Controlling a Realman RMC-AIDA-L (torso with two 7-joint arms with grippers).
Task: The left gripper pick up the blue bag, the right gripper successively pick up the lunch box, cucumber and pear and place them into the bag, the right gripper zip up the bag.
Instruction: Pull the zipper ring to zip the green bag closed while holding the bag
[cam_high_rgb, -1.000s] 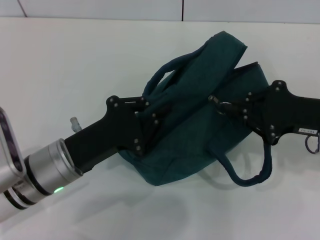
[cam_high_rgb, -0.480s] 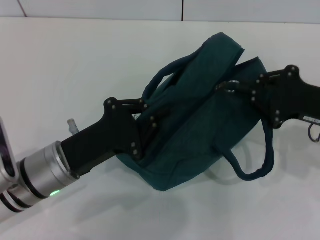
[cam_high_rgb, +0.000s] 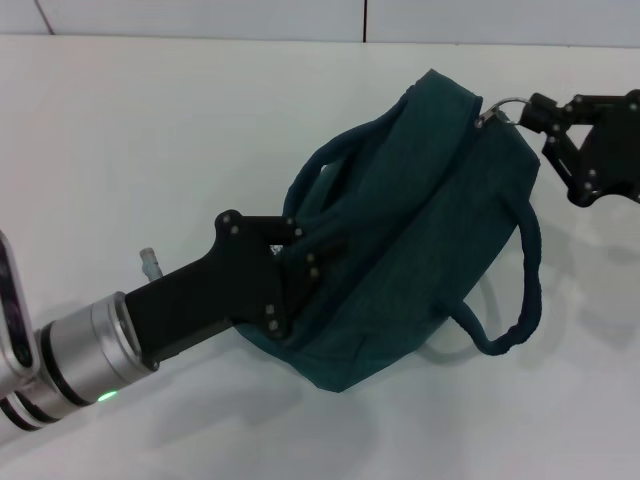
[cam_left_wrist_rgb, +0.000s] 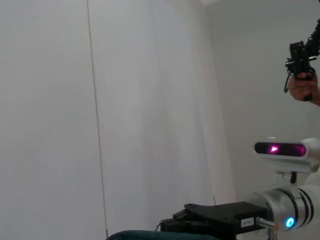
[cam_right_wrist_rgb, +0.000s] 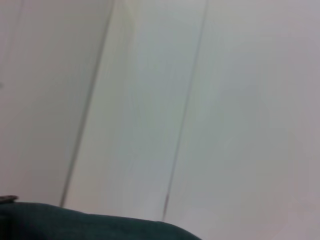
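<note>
White tabletop (cam_high_rgb: 150, 130) filled the head view, with a pale panelled wall behind it. On it, right of centre, the blue bag (cam_high_rgb: 420, 240) lay slumped, its top edge running up toward the far right. One loop handle (cam_high_rgb: 520, 290) drooped off its right side onto the table, and the other arched over its left part. The left gripper (cam_high_rgb: 312, 262) reached in from the lower left on its silver arm, its fingers clamped on the bag's near left edge. The right gripper (cam_high_rgb: 535, 112) sat at the bag's upper right corner, fingertips pinched on the metal ring pull (cam_high_rgb: 505, 105) of the zipper. Both wrist views showed mostly wall, with a sliver of teal fabric at the edge.
</note>
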